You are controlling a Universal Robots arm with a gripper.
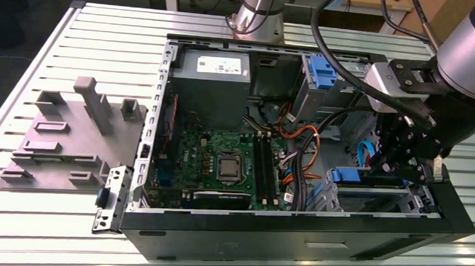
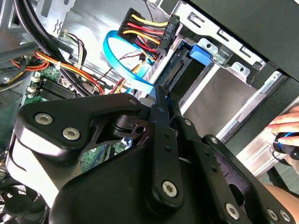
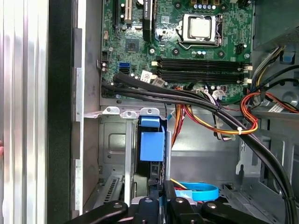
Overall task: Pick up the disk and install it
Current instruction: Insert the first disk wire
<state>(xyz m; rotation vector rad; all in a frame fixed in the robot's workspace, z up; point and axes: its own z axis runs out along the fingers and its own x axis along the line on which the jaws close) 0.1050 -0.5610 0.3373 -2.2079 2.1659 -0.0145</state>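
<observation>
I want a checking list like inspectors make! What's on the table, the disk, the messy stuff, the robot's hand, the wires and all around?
Surface: slatted metal table carrying an open computer case.
Job's things: the disk stands edge-on at the case's corner bay, blue rail showing.
Clutter: grey moulded fixture and a metal bracket beside the case.
Hand: the hand is inside the case, shut on the disk.
Cables: black bundle, orange-red-yellow wires and a blue flat cable run near the bay.
Surroundings: a person's hand by the case's outer edge.
</observation>
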